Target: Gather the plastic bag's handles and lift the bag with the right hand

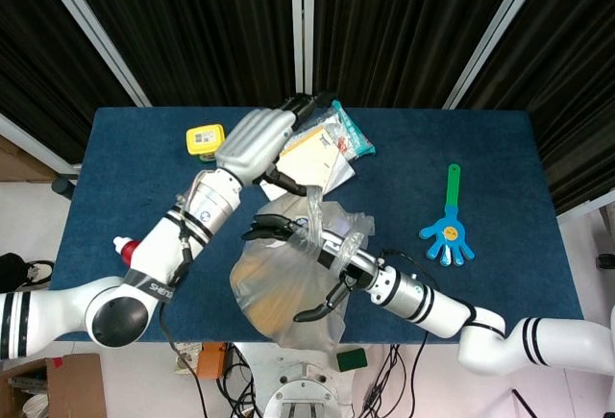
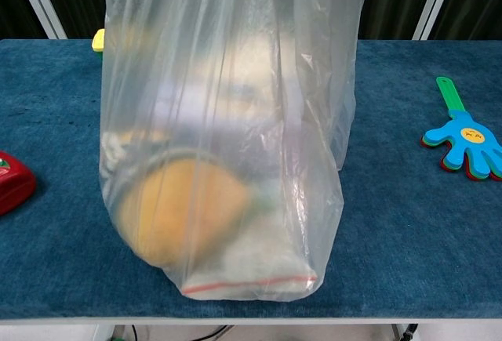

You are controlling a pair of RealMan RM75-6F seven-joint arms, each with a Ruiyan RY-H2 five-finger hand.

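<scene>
The right robot hand (image 1: 322, 245) is reaching in from the lower right, its fingers open, a handle of the clear plastic bag (image 2: 223, 145) looped over it. The bag is hanging below that robot hand, near the front edge of the blue table (image 1: 480, 168), holding an orange round item (image 2: 184, 212). The left robot hand (image 1: 258, 139) is hovering open, fingers extended, above papers (image 1: 322, 154) behind the bag.

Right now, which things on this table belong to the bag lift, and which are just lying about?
Part of the job:
- plastic bag, with its contents
- right hand, with the bag's handle looped over it
- left hand, thumb hooked in the bag's handle

Lying about:
- blue hand clapper
- yellow tub
- red bottle
- snack packet
- paper card
</scene>
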